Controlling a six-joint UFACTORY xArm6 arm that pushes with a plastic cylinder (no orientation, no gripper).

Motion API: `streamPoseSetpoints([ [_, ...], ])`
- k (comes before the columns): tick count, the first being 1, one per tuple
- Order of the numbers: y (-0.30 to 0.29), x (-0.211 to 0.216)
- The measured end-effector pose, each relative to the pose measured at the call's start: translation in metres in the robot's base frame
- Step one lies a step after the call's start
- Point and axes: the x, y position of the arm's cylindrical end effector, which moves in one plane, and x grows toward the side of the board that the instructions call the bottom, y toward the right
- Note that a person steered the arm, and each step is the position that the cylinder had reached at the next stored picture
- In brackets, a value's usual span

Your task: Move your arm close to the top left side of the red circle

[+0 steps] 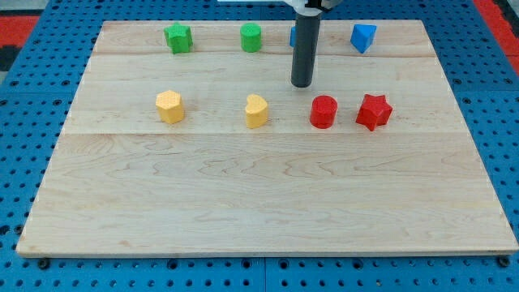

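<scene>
The red circle [323, 111] stands on the wooden board [259, 195], right of centre. My tip [302, 83] is down on the board just above and to the left of the red circle, a short gap away, not touching it. The dark rod rises straight up out of the view's top. A red star [374, 111] sits just to the right of the red circle.
A yellow heart [256, 111] and a yellow hexagon [169, 106] lie left in the same row. Along the top: a green star [178, 37], a green circle [250, 37], a blue block [293, 36] mostly hidden behind the rod, a blue block [362, 37].
</scene>
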Motion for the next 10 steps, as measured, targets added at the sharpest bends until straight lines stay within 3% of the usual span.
streamPoseSetpoints([
  [10, 0.004, 0.015],
])
